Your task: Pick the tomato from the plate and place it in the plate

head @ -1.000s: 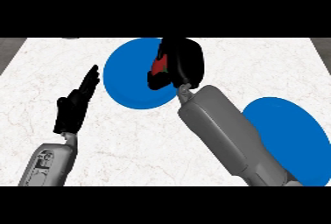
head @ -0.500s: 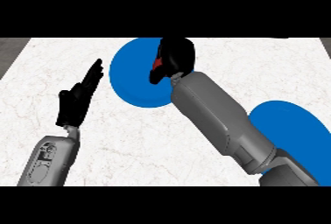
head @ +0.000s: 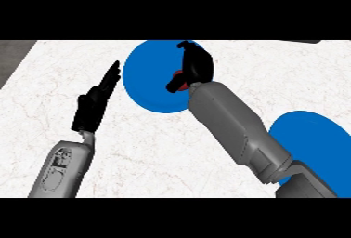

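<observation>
1. My right hand (head: pixel 194 65) is over the far blue plate (head: pixel 147 88), fingers opening to let go of the tomato (head: pixel 180 82); only a sliver of red shows under the palm.
2. I can't tell whether the tomato rests on that plate or is just clear of it.
3. My left hand (head: pixel 96 100) rests open, fingers up, off to the left of the working hand, beside the plate's rim.
4. The near blue plate (head: pixel 312 139) lies back toward me, partly under the right forearm.
5. Risk, as I judge it: so much of the tomato is hidden that I could misread the release.
</observation>
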Available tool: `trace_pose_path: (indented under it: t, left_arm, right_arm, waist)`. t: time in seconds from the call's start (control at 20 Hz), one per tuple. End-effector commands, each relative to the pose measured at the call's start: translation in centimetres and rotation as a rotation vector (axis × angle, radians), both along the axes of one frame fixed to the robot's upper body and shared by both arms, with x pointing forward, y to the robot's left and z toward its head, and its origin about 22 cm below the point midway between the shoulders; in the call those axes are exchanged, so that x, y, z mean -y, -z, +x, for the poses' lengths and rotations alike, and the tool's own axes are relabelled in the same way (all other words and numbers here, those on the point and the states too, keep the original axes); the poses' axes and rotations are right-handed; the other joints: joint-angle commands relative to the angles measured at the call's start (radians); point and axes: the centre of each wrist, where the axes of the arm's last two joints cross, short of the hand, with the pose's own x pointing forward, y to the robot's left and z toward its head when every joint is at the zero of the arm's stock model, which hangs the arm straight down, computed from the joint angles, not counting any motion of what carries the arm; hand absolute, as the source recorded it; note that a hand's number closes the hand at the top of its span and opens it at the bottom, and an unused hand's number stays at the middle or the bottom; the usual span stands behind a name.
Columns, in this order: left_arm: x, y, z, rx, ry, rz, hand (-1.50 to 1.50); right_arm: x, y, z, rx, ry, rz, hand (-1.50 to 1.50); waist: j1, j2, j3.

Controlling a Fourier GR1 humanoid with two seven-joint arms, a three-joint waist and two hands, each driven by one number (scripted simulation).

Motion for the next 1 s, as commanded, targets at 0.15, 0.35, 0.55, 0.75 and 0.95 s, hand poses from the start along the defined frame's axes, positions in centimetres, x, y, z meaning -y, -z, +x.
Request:
trace_pose_path:
  t: [0.15, 0.35, 0.55, 0.75, 0.95]
  left_arm:
    - [-0.5, -0.8, 0.0, 0.004, -0.015, -0.001, 0.00]
    - [-2.0, -0.9, 0.1, -0.001, -0.038, 0.000, 0.00]
    - [-3.1, 0.2, -0.5, -0.030, -0.081, -0.003, 0.00]
    - [-3.5, 0.9, -2.0, -0.034, -0.110, -0.002, 0.00]
    - [-3.7, 0.4, -1.7, -0.038, -0.127, -0.001, 0.00]
  right_arm:
    - [-0.2, -1.6, 0.0, 0.159, 0.009, 0.288, -1.50]
    - [0.4, -1.3, 0.0, 0.272, 0.134, 0.412, -1.50]
    - [0.7, -0.5, -0.5, 0.296, 0.188, 0.482, -1.50]
    - [2.2, 0.9, -1.1, 0.346, 0.224, 0.544, -1.50]
    - [6.5, 2.7, -2.7, 0.330, 0.206, 0.559, -1.50]
  waist:
    - [-0.003, -0.009, 0.002]
    - [-0.033, -0.016, 0.001]
    - [-0.088, -0.030, 0.000]
    - [-0.118, -0.038, 0.001]
    - [-0.141, -0.042, 0.000]
